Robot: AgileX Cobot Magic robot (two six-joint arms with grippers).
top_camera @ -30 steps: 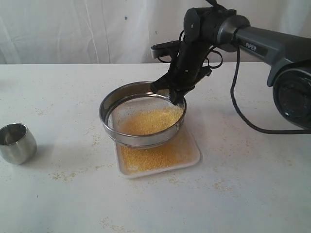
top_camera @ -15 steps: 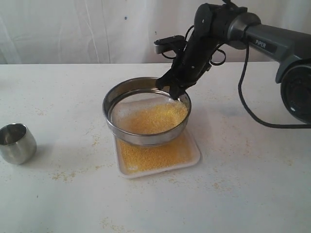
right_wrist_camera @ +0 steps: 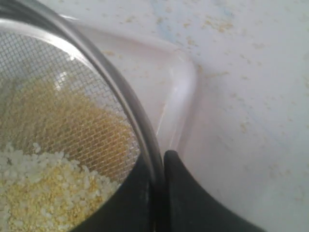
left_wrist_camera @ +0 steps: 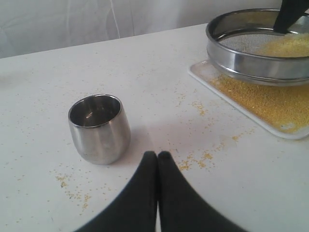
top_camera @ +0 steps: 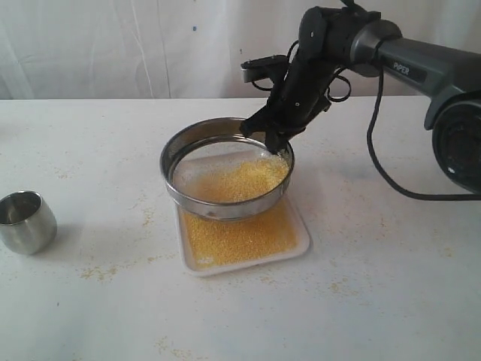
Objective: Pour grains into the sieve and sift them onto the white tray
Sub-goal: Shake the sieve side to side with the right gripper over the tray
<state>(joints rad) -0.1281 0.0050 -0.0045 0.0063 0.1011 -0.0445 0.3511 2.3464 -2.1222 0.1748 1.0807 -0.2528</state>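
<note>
The sieve (top_camera: 225, 201) hangs just above the white tray (top_camera: 301, 242), tilted slightly. My right gripper (top_camera: 272, 143) is shut on the sieve's far rim (right_wrist_camera: 126, 104), one finger inside the ring and one outside. Grains (top_camera: 240, 179) lie heaped on the mesh near the gripper; in the right wrist view they show as pale kernels mixed with yellow meal (right_wrist_camera: 43, 193). Fine yellow meal (top_camera: 240, 237) covers the tray under the sieve. My left gripper (left_wrist_camera: 157, 155) is shut and empty, held well above the table, back from the steel cup.
A small rounded steel cup (top_camera: 25, 220) stands empty at the left of the table (top_camera: 391, 301); it is also in the left wrist view (left_wrist_camera: 99, 127). Yellowish specks are scattered over the table around the tray. A white curtain hangs behind.
My right gripper has carried the sieve a little to the right and slightly up over the tray. More yellow meal lies on the tray. The left gripper and cup have not moved.
</note>
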